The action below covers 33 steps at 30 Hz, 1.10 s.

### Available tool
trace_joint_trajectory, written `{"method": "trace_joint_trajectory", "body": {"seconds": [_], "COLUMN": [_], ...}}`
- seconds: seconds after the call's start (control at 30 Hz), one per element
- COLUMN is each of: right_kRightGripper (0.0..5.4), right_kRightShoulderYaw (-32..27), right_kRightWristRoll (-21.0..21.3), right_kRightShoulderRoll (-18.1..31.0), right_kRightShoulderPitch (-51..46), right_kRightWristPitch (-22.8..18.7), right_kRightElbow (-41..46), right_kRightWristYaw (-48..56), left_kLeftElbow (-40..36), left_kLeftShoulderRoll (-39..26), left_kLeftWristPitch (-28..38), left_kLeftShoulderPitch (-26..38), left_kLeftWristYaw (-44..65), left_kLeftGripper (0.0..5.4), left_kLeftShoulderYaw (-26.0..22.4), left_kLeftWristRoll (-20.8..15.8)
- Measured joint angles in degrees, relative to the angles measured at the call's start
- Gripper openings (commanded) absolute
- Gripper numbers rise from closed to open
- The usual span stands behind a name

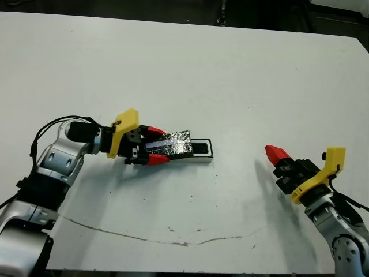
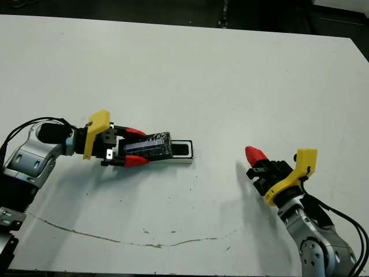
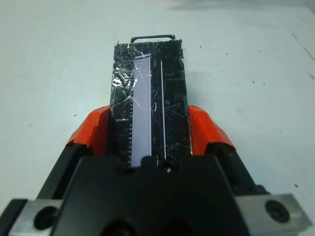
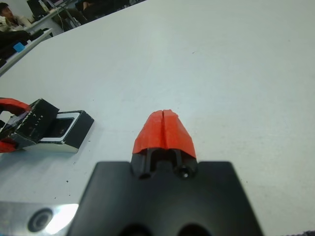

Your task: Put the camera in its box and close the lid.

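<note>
Table: you see a wide white tabletop [image 1: 230, 75] with a dark room past its far edge. A thin brown line [image 1: 144, 236] runs along close to the near edge.
Lid: the black speckled lid [image 1: 176, 143] lies slanted over the left part of the box, with its right end a bit higher. A pale stripe runs down its length. It sits a little left of the tabletop's middle.
Box: the box [image 1: 202, 151] rests flat on the tabletop under the lid. Only its right end pokes out, showing the white rim and a dark inside.
Camera: you cannot tell if it is in the box, since the lid hides most of it.
Left gripper: your left gripper [image 1: 154, 146] has its two red fingers [image 3: 96, 130] pressed on the long sides of the lid, one on each side, holding it.
Right gripper: your right gripper [image 4: 165, 129] has its red tips squeezed together with nothing between them. It is near the right edge of the tabletop, well apart from the box.
</note>
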State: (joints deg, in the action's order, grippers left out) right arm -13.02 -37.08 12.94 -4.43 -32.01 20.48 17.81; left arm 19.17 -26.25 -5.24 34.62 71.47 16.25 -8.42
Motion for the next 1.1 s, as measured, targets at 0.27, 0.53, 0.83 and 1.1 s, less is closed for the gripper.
{"method": "trace_joint_trajectory", "body": {"seconds": [0.27,0.53,0.83,1.1], "right_kRightGripper": [0.0,0.0,0.0,0.0], "right_kRightShoulderYaw": [-0.04,-0.15,-0.15,-0.16], "right_kRightWristRoll": [-0.03,-0.31,-0.36,-0.36], "right_kRightShoulderRoll": [-0.01,-0.01,-0.01,0.0], "right_kRightShoulderPitch": [-0.11,-0.24,-0.3,-0.33], "right_kRightWristPitch": [0.0,0.01,0.01,0.0], "right_kRightElbow": [-0.01,-0.02,-0.02,-0.03], "right_kRightWristYaw": [-0.03,0.04,0.02,-0.02], "left_kLeftElbow": [5.98,13.59,20.2,25.87], "left_kLeftShoulderRoll": [3.06,6.44,10.33,13.33], "left_kLeftWristPitch": [3.12,5.12,6.61,8.76], "left_kLeftShoulderPitch": [3.81,7.51,10.6,12.35], "left_kLeftWristYaw": [0.86,1.77,2.7,2.88], "left_kLeftGripper": [3.16,3.16,3.16,3.16], "left_kLeftShoulderYaw": [2.54,4.06,4.56,4.54], "left_kLeftWristRoll": [0.94,1.12,1.53,2.2]}}
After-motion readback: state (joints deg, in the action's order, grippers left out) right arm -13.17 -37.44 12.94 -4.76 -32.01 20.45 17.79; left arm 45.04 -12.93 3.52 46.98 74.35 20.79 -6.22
